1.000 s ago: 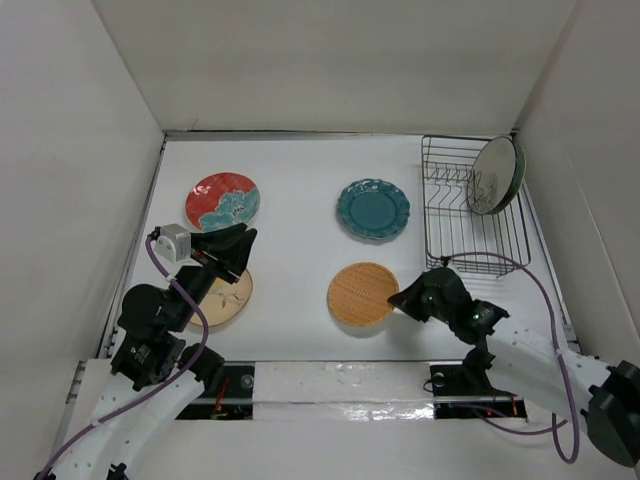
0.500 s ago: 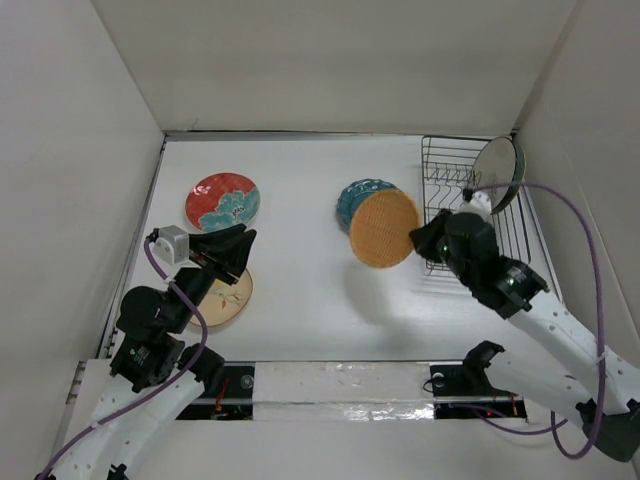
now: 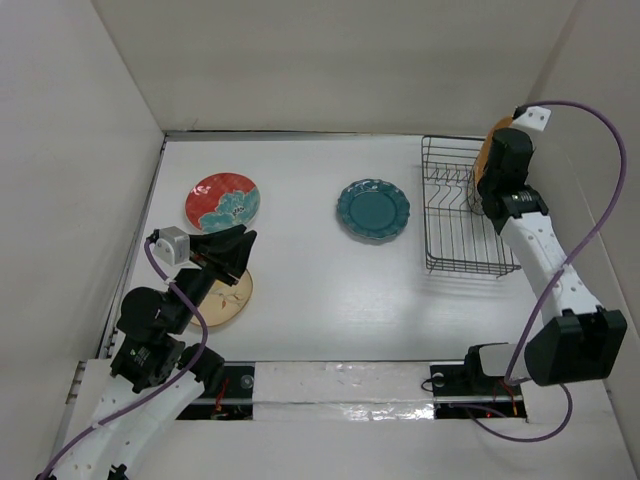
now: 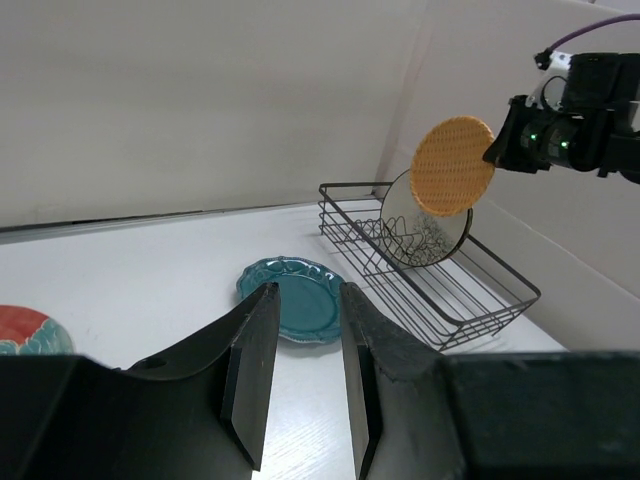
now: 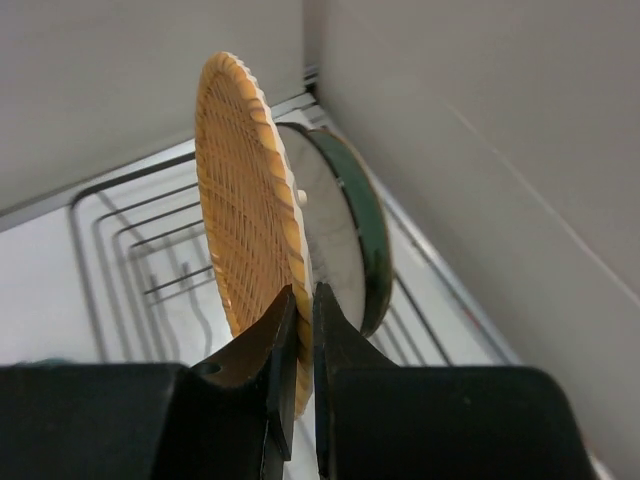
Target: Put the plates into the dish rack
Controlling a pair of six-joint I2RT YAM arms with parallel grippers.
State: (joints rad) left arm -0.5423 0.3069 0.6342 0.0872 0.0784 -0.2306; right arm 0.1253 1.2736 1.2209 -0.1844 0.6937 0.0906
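Left pincer (image 4: 305, 300) hangs spread and empty at the near left of the table (image 3: 300, 290), poised over the tan plate with sprig (image 3: 232, 298), which lies flat and partly hidden beneath that arm. Farther back on the left lies the red-and-teal plate (image 3: 222, 200), also flat; near the middle, at about the same depth, sits the scalloped dark teal plate (image 3: 373, 209). Only the red-and-teal one is well apart from the dish rack (image 3: 460, 235), which stands at the far right against the side wall.

Two plates are already loaded: the cream plate with dark sketch (image 4: 425, 228) stands on edge, leaning at the rack's far end, with a dark green one behind it. Right pincer (image 5: 303, 295) is up over that far end, pinching the orange woven-look plate (image 5: 245, 200) by its side rim. That plate is held upright, raised above the wires and just beside the cream one; whether the two touch I cannot tell.

Judging from this, the step in hand is lowering the orange plate into a slot. The grip is a narrow bite on the rim alone, so the plate could pivot or slip if it is jolted on the way down. With so little room, its edge may strike the cream plate and tip it, or land on top of a prong rather than between two and slide flat. The side wall close on the right leaves little room for correction.
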